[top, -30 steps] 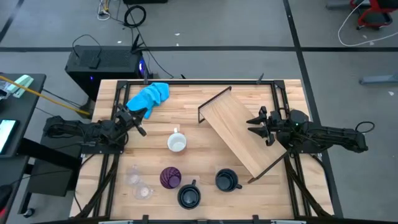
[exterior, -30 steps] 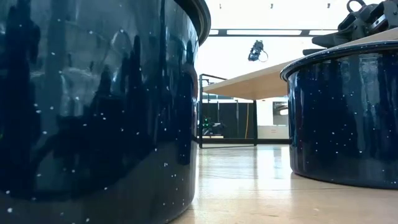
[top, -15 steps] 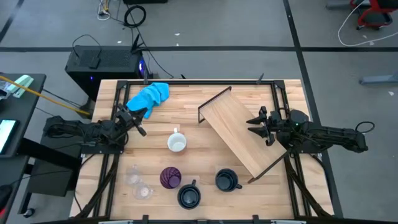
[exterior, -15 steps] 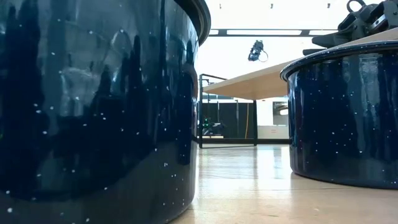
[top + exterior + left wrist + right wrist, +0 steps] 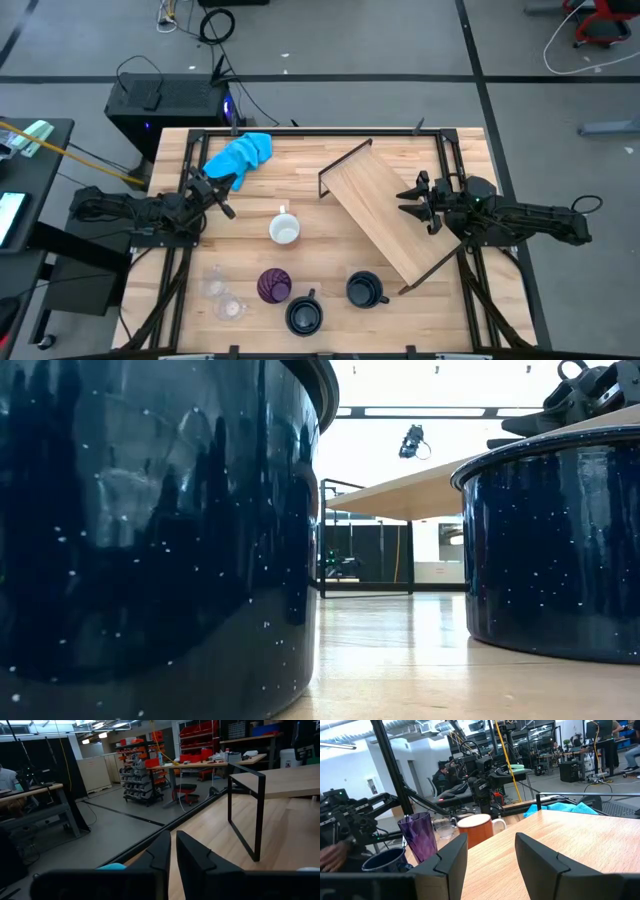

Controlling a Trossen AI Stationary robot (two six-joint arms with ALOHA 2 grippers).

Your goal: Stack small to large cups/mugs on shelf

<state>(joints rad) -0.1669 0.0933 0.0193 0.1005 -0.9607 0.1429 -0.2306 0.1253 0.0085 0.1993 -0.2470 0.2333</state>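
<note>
The shelf (image 5: 385, 215), a light wooden board on a black wire frame, stands slantwise on the table's right half. The white mug (image 5: 285, 230) stands at mid-table. The purple tumbler (image 5: 274, 286), two dark mugs (image 5: 304, 317) (image 5: 365, 290) and two clear glasses (image 5: 214, 285) (image 5: 232, 308) stand along the near edge. My right gripper (image 5: 415, 200) is open and empty over the shelf's right side; its wrist view looks across the board (image 5: 580, 840) to the tumbler (image 5: 417, 837) and the white mug (image 5: 477, 830). My left gripper (image 5: 215, 190) is shut and empty at the table's left, near the blue cloth.
A bright blue cloth (image 5: 242, 153) lies at the far left of the table. Black rails (image 5: 170, 260) run along the table's sides. In the low view the two dark mugs (image 5: 150, 530) (image 5: 555, 550) fill the foreground, with the shelf board (image 5: 420, 495) behind them.
</note>
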